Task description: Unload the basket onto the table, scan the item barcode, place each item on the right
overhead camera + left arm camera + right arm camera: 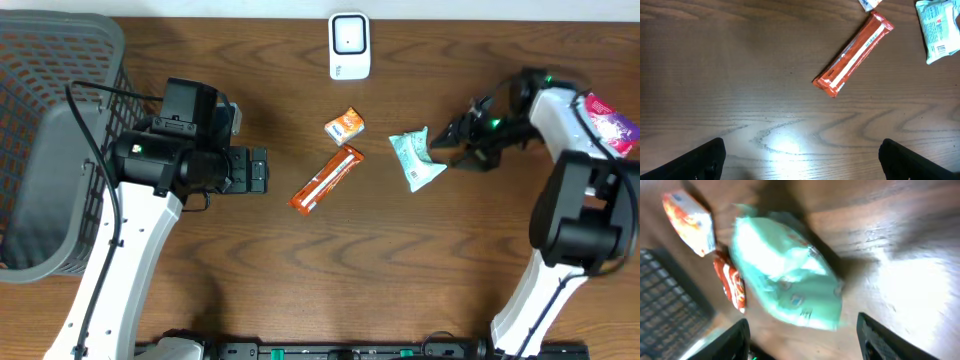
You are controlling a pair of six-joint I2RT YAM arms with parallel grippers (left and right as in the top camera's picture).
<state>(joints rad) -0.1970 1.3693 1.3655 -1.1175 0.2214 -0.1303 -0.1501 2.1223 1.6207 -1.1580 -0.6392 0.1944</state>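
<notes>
Where the right arm reaches in from the right side of the worktop (300, 280), the right gripper (447, 146) points at a mint-green pouch (415, 160) and stands just beside the pouch's right end; whether a finger touches the wrapper cannot be told from above. In the right wrist view, which is blurred, its two fingers (732, 340) sit spread at the lower corners, with the pouch ahead of them and partly between their tips, not pinched. The pouch lies crumpled on the wood at a slant, and the left wrist view shows a printed panel facing up. It is right of a small orange pack (344, 126) and a long orange bar (326, 180), near both but touching neither. The bar lies at a slant too, its upper end close under the small pack. A white scanner (349, 45) stands at the far edge, above the small pack and well apart from the pouch. The left gripper (258, 170) hovers left of the bar, spread wide over bare wood, with the bar lying ahead of it in its wrist view. A grey basket (50, 150) fills the left side beside the left arm. A pink pack (612, 118) lies at the right edge, behind the right arm
</notes>
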